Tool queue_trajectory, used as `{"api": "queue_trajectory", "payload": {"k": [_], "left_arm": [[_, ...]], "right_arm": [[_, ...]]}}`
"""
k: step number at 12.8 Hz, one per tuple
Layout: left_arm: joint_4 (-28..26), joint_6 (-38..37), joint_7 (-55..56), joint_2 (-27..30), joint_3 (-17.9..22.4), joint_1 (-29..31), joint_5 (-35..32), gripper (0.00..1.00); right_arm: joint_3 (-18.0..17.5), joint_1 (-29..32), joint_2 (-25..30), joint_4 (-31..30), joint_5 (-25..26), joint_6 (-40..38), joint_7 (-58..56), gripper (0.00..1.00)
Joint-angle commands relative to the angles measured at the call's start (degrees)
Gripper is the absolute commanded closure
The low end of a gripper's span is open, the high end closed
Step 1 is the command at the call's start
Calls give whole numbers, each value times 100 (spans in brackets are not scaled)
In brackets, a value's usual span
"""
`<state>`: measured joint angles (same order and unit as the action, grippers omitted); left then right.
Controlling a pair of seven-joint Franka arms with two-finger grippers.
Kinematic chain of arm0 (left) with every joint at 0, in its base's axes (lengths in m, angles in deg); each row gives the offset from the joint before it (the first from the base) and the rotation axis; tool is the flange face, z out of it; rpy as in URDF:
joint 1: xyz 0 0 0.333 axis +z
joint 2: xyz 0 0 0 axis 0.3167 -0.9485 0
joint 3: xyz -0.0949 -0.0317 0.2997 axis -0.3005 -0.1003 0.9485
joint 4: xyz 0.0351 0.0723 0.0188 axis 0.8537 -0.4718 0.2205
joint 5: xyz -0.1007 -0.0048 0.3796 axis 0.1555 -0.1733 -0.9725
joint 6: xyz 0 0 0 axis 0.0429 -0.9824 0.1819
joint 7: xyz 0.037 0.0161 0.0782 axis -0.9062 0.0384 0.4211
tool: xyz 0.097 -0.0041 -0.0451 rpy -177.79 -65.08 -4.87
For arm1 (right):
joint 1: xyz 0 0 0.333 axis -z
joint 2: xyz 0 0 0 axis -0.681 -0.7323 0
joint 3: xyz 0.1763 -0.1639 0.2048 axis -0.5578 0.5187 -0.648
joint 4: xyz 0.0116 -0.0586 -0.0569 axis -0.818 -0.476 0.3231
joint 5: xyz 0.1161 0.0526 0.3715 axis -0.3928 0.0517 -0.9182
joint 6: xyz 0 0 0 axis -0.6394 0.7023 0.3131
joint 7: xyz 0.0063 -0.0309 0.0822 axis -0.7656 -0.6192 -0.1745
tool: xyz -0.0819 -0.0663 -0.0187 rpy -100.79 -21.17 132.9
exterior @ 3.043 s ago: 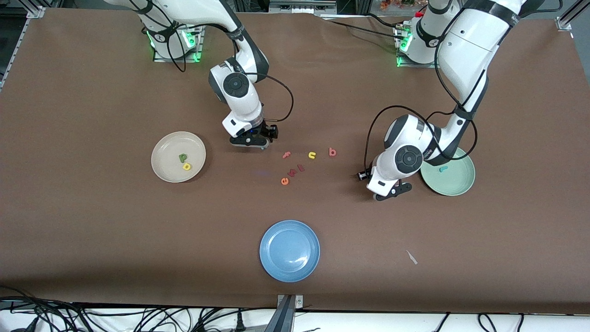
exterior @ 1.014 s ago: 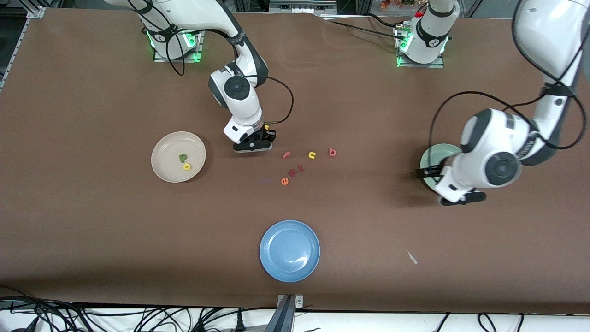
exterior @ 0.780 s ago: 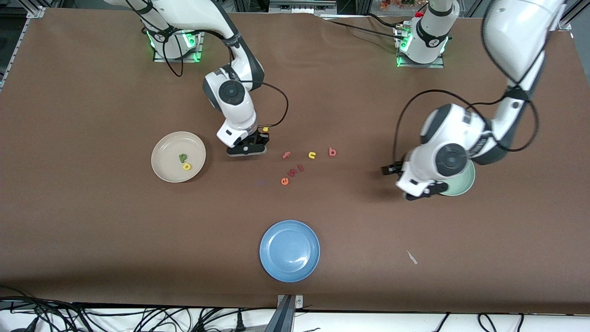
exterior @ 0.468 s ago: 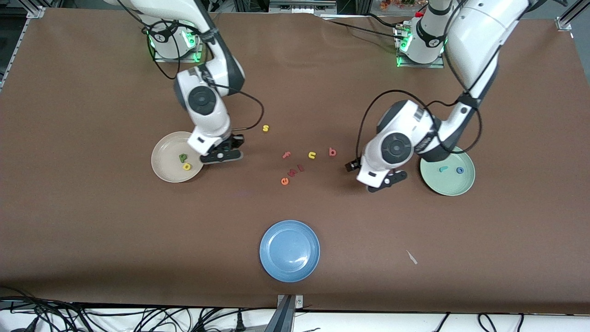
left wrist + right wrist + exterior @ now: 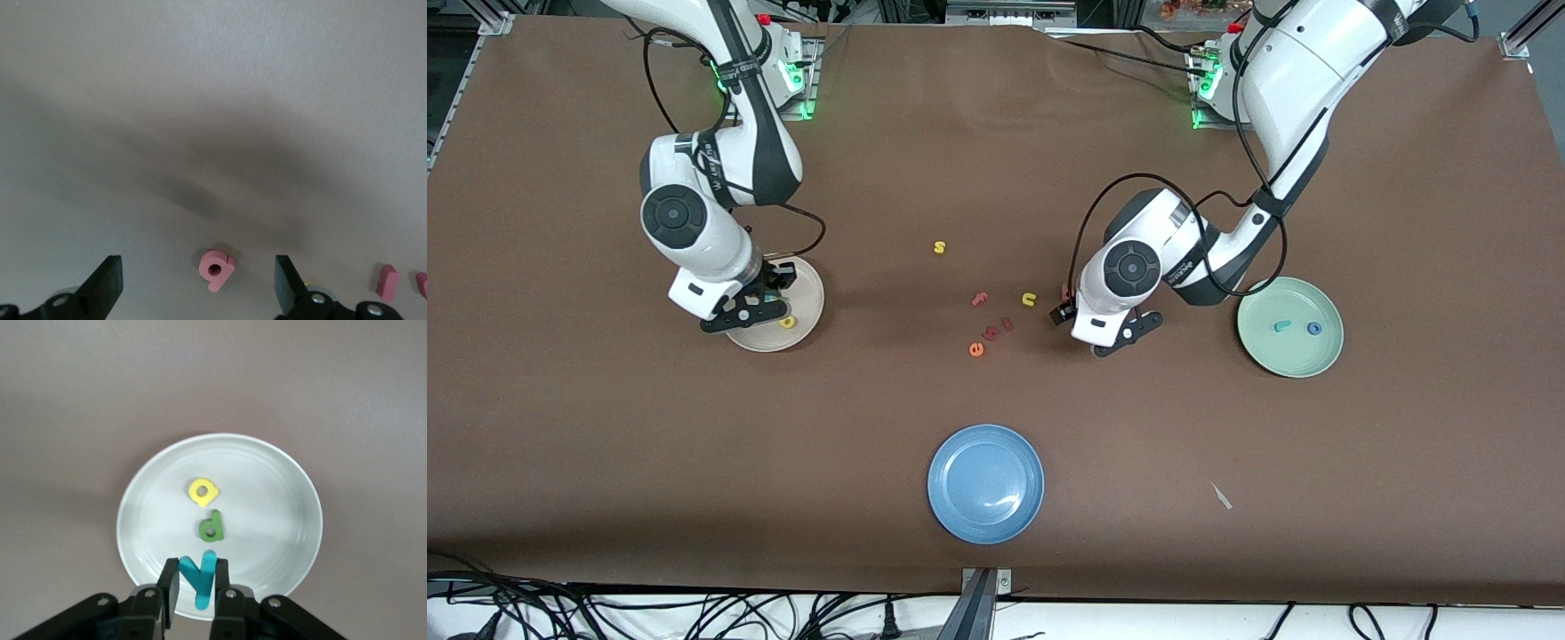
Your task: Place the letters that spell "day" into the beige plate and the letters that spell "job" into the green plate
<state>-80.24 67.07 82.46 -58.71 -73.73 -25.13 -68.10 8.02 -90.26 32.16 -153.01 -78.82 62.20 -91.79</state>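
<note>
Down at the edge nearest the front camera sits the blue plate (image 5: pixel 985 483), with nothing on it that I can see. Farther up, mid-table, there's a loose cluster: an orange e (image 5: pixel 976 349), a pink f (image 5: pixel 979 299), a yellow u (image 5: pixel 1029 300), and a yellow s (image 5: pixel 939 247) farthest back.

The red-pink b (image 5: pixel 216 269) is almost hidden in the front view, tucked under the left arm's wrist, but the left wrist view shows it lying flat on the table between the spread jaws of the left gripper (image 5: pixel 1116 345), which stand wide and touch nothing. That arm is bent low over the cluster's end toward the green plate (image 5: pixel 1325 356), where the teal j (image 5: pixel 1281 326) and blue o (image 5: pixel 1313 328) already lie.

The right gripper (image 5: pixel 195 587) hangs over the edge of the beige plate (image 5: pixel 293 540), jaws pinched on the teal y (image 5: pixel 200 577). The green d (image 5: pixel 211 525) and yellow a (image 5: pixel 203 491) lie in that plate; in the front view the gripper covers the d.

Compared to 0.5 s back, the right arm has swung farther over the beige plate, and the left gripper has slid from beside the green plate to over the b.
</note>
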Motion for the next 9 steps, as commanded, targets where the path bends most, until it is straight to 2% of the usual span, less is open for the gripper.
{"api": "queue_trajectory", "payload": {"k": [1,4,7,9], "left_arm": [[-260,306,115,104,42,-1,69,0],[-367,395,317,87,42,-114,60,1],[-577,807,554,78,51,-194,51,3],[-840,1123,695,78,69,-247,42,7]], "right_arm": [[19,-74,224,-420,-49,291,-51,96],[19,-83,303,-728,-49,634,11,94],[-51,-83,347,-808,-566,688,55,93],[-52,-83,347,-808,-585,688,64,91]]}}
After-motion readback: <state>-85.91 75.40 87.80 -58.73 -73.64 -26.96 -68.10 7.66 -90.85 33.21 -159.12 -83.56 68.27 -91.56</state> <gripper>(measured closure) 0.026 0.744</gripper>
